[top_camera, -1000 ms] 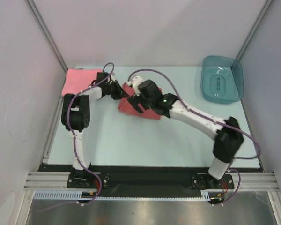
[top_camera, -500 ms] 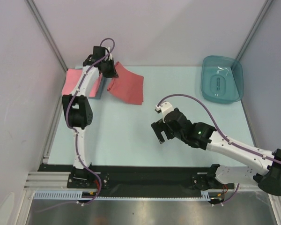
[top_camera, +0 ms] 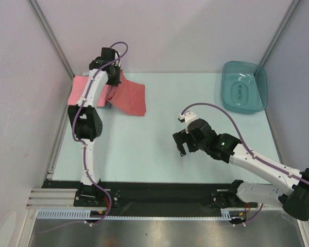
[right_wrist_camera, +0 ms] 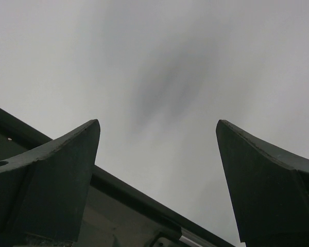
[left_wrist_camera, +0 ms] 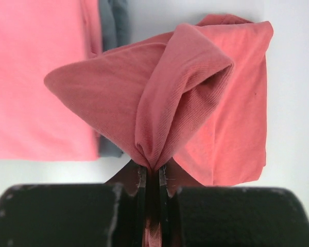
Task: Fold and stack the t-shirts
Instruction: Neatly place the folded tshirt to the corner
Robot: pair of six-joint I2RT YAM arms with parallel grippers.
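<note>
Brick-red cotton t-shirt (top_camera: 131,98), bunched in the tightly closed left gripper (left_wrist_camera: 153,175), drapes ahead-right of it, the folded pink t-shirt (left_wrist_camera: 36,77) atop the grey-blue t-shirt (left_wrist_camera: 116,20) lying just left; the wide-open, empty right gripper (top_camera: 181,146) sits well apart.

Table (top_camera: 144,149) w/ teal tub (top_camera: 243,87), stacked t-shirts (top_camera: 81,91)

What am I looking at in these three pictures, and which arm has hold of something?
The left arm and right arm are robots bolted at the near edge of the table. The wide picture looks down from above and behind them; the other two come from a camera on each wrist. The left fingers are shut on a brick-red shirt, which hangs beside a pink shirt lying on a grey-blue shirt. The right fingers are open, holding nothing, over the table. A teal tub sits at the far right.
</note>
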